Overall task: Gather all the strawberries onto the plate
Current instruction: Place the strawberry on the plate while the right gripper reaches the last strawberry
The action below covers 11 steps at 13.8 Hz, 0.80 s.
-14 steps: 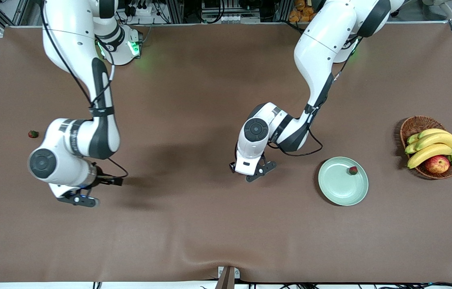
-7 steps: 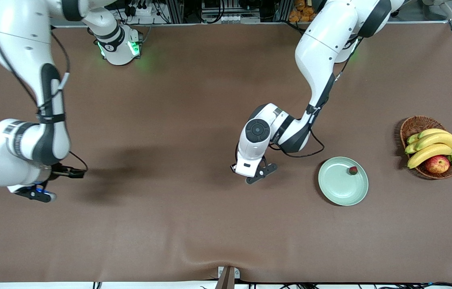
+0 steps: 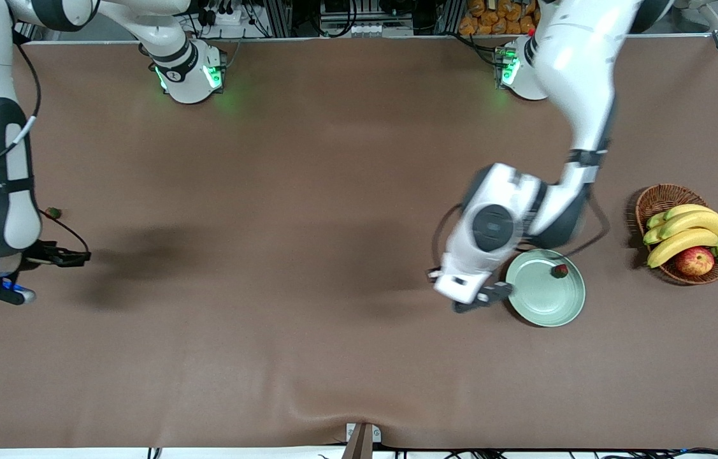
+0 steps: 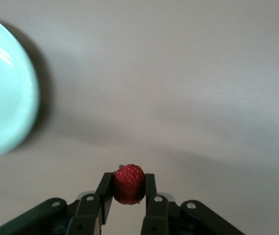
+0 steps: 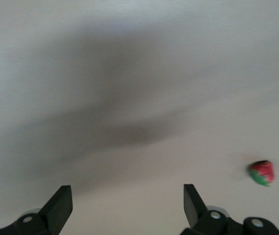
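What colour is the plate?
Pale mint green. The plate shows best in the front view.

A brown wicker basket (image 3: 655,199) sits on my table at about three o'clock, toward my left arm's end. In it lie yellow bananas (image 3: 690,223), with a red-yellow apple (image 3: 694,261) touching them, nearer the front camera.
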Tool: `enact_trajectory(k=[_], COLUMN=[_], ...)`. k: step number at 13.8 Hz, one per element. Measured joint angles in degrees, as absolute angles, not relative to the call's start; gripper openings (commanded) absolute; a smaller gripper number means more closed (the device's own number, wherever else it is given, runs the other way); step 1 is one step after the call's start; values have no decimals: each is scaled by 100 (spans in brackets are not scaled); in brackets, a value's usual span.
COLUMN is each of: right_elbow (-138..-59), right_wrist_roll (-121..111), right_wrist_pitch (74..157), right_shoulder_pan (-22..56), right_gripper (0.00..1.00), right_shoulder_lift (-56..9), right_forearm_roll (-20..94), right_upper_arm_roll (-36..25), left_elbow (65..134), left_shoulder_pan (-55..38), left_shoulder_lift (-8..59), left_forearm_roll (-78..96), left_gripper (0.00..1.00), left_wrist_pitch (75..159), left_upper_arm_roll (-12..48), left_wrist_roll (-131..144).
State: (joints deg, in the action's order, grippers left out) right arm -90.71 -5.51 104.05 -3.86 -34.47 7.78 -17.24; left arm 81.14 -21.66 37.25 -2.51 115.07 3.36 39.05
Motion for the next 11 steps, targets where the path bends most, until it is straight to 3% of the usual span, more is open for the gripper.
enact_trajectory(k=[6, 7, 8, 9, 11], right_elbow=[-9150, -9179, -9221, -9278, -9458], right_wrist_roll=[-1699, -1783, -1815, -1822, -1853], right_wrist_pitch=[10326, 10332, 10359, 10428, 10752], right_shoulder_pan=[-1657, -1779, -1825, -1831, -1835], right_gripper=[100, 100, 100, 100, 100], right_shoulder_lift=[-3466, -3501, -3546, -3597, -3690], right_forearm_roll=[548, 546, 545, 543, 540], right_upper_arm_roll=[-1726, -1724, -1717, -1710, -1702], left_elbow=[8959, 9056, 9124, 9175, 9191], left_shoulder_pan=[-715, -634, -584, -552, -521], left_shoulder_lift=[3555, 3650, 3752, 3840, 3919], left_forearm_roll=[-251, -251, -251, -251, -251], left_gripper=[0, 22, 76, 100, 100], left_wrist_pitch=[11645, 11844, 12034, 12179, 12279], left_upper_arm_roll=[336, 336, 337, 336, 331], left_wrist_roll=[1804, 1746, 1732, 1728, 1733])
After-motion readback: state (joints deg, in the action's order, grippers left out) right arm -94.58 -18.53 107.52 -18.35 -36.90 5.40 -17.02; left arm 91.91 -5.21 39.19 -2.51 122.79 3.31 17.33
